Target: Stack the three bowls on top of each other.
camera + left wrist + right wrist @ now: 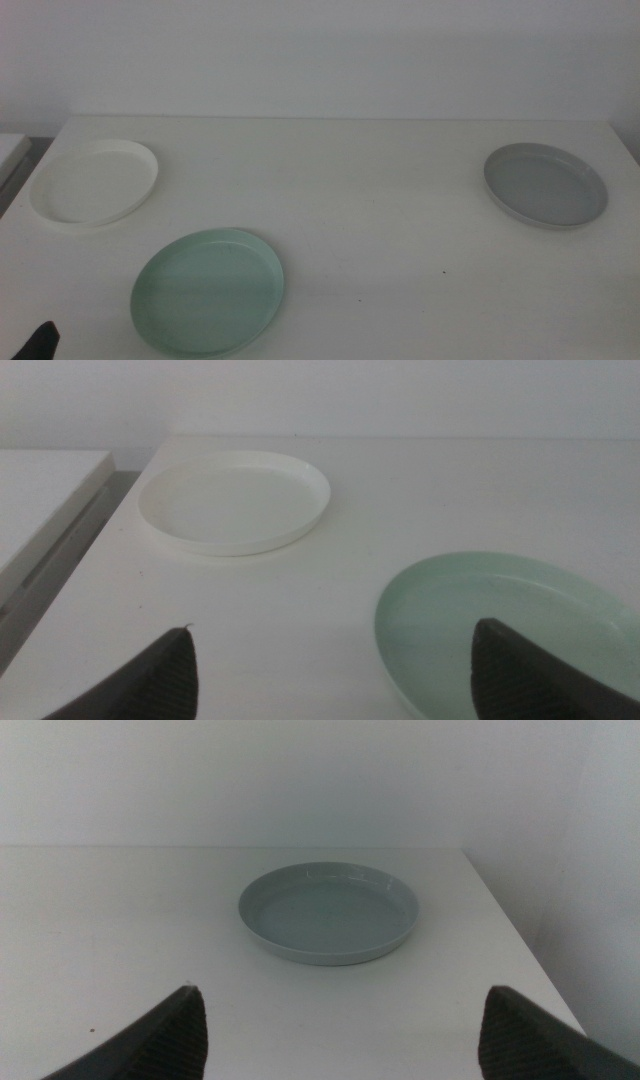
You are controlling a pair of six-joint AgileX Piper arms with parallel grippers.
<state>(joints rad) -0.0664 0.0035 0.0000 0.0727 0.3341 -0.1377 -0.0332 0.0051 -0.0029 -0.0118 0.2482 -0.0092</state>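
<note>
Middle view has the left gripper (38, 342) just poking in at the near left corner, and the left wrist view shows its jaws spread wide, nothing between them. Closest on the table (380, 250) is the mint bowl (208, 290), near left. Further back on the left, the white bowl (95, 182) sits by the edge. Grey bowl (546, 184) is far right, well apart from both. Right gripper (345, 1040) faces it from the near side, jaws wide apart, empty too.
</note>
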